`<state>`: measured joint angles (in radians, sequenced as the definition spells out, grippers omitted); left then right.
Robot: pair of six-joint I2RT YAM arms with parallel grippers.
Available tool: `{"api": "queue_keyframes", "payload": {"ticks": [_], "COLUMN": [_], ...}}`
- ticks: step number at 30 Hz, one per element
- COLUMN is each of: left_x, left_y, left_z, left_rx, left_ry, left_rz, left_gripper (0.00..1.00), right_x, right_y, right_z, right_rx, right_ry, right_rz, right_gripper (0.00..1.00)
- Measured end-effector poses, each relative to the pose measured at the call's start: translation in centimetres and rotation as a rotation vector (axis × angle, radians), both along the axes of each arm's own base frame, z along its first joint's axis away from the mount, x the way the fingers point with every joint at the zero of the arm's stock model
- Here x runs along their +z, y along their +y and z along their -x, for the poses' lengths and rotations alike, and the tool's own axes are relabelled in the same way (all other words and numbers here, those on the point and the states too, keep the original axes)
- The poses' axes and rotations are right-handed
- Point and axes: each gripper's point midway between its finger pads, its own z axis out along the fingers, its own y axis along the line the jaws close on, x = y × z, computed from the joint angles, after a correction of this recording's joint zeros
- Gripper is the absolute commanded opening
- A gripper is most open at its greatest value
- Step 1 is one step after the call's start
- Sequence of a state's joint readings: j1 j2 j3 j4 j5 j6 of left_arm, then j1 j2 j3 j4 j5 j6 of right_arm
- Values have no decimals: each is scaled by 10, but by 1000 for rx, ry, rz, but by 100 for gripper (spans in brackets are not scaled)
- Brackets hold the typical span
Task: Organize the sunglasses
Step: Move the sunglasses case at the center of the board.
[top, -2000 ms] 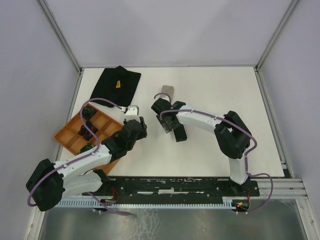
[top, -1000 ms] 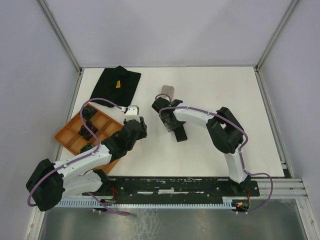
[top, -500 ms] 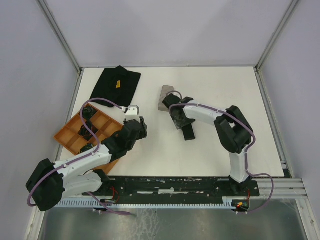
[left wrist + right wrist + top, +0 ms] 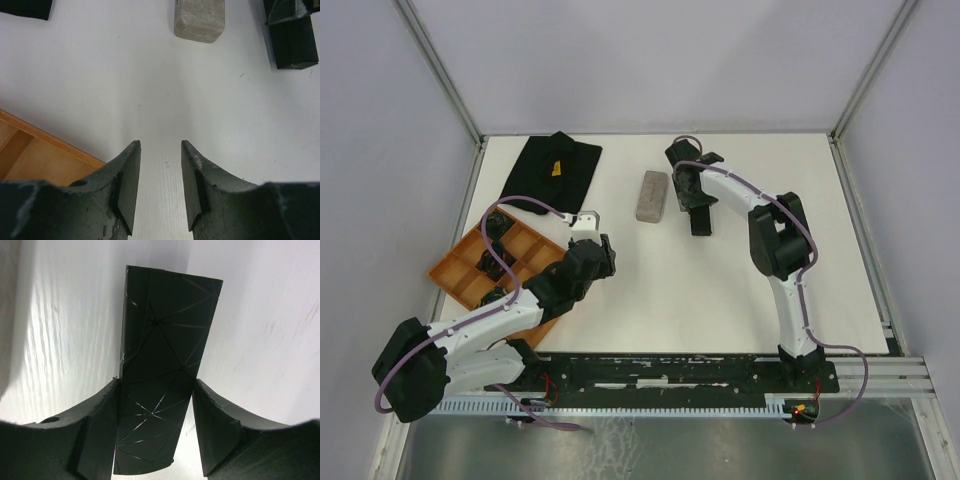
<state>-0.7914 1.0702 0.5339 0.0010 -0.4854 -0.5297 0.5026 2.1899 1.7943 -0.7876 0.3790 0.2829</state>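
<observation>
A white desk (image 4: 720, 290) fills the middle of the top view. Pale grey walls (image 4: 650, 60) close it in on three sides, and metal posts (image 4: 440, 70) run up the two far corners. At the left edge an orange tray (image 4: 527, 243) sits at an angle, divided into compartments. Several of them hold small dark shapes that may be the sunglasses (image 4: 491, 263), though they are too small to be sure. In the upper left, a flat black cloth (image 4: 552, 165) with a small yellow mark lies beyond the tray. Just right of the tray, the left tool (image 4: 160, 146) hovers over bare desk with its jaws apart and nothing between them. The dark shapes in the tray lie to its left, close by. Right of centre and higher in the frame, a grey oblong case (image 4: 651, 196) lies alone on the desk. Just beside it to the right, the right tool (image 4: 156, 383) is clenched on a black case (image 4: 170, 315) scored with thin angular lines, one finger pressing each long side. This tool is well apart from the tray and its dark shapes, which sit far to its lower left.
</observation>
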Motion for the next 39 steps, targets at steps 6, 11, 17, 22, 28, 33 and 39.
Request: {"api": "queue_keyframes", "payload": {"ticks": [6,11,17,22,28,33,39], "left_x": [2,2,2,3,3,4,6], "left_y": [-2,-3,-3,-2,-2,-2,-2], "left_z": [0,1,1,2,2,2,2], "left_rx": [-8,-15,-14,-14,-14,-14,-14], "left_ry": [4,8,9,8,7,7,9], "left_rz": [3,5,3,4,5,5,3], "left_gripper": [45,45,45,45,45,46,46], "right_x": [-9,-14,-16,-19,-20,-20,-12], "right_y": [-2,-6,-6,-6,-6,-4,2], "right_z": [-32,-41,-44,-44,-44,-44,-40], "right_rx": [-17,-25,-25,-24,-18,-5,20], "right_ry": [-6,16,24,30,37,40,36], "right_rz": [19,36,38,37,25,15,-27], "right_gripper": [32,41,71,80,87,91,93]}}
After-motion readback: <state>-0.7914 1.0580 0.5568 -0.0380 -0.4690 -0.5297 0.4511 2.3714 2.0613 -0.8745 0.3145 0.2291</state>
